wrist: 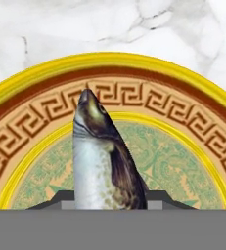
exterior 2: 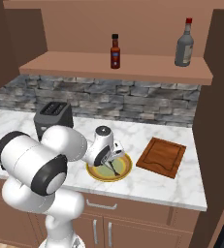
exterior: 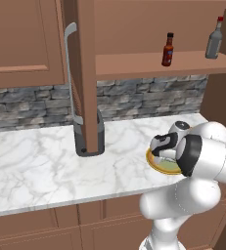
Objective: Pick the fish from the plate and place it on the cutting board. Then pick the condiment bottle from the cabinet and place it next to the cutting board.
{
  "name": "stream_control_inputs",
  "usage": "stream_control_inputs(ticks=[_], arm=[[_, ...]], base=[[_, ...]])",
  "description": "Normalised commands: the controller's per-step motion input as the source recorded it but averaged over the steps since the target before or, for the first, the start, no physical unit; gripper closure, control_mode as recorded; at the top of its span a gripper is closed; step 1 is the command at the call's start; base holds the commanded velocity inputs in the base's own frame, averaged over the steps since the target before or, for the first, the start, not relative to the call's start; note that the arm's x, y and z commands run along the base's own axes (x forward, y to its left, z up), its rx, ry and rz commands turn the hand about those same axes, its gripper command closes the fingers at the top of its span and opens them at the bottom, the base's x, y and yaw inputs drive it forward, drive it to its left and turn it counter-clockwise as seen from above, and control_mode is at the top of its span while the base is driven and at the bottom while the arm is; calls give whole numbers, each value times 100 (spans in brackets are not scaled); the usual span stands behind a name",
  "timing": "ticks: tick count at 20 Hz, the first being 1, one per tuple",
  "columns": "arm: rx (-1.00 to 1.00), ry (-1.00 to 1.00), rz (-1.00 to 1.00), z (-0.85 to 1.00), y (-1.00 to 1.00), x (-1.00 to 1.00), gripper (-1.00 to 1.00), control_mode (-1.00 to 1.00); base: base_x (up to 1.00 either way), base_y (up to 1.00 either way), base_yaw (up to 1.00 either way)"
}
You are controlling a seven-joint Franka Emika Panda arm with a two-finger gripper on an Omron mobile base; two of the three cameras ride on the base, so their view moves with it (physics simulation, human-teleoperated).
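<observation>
Right at the pincer [exterior 2: 112, 167], the fish [wrist: 102, 161] lies on the plate [wrist: 31, 83] between the two narrowed finger tips, which flank its body; whether they actually pinch it I cannot tell; beside the plate sits the cutting board [exterior 2: 162, 156]; above, farther back, the condiment bottle [exterior 2: 115, 51] stands upright on the cabinet [exterior 2: 147, 68] shelf.

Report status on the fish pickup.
Gripper down on the plate, jaws either side of the fish. Cutting board bare, nothing between it and the plate. Condiment bottle on the cabinet shelf.
</observation>
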Motion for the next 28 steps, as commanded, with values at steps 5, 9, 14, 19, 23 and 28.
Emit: stream_control_inputs(ticks=[5, 9, 14, 19, 23, 28], arm=[[0, 0, 0, 1, -7, 0, 100, -100], [0, 0, 0, 2, -17, 0, 100, -100], [0, 0, 0, 10, -16, 0, 100, -100], [0, 0, 0, 23, -9, 0, 100, -100], [0, 0, 0, 22, -5, 0, 100, -100], [0, 0, 0, 14, -13, 0, 100, -100]], base=[[0, 0, 0], [0, 0, 0], [0, 0, 0], [0, 0, 0], [0, 0, 0], [0, 0, 0]])
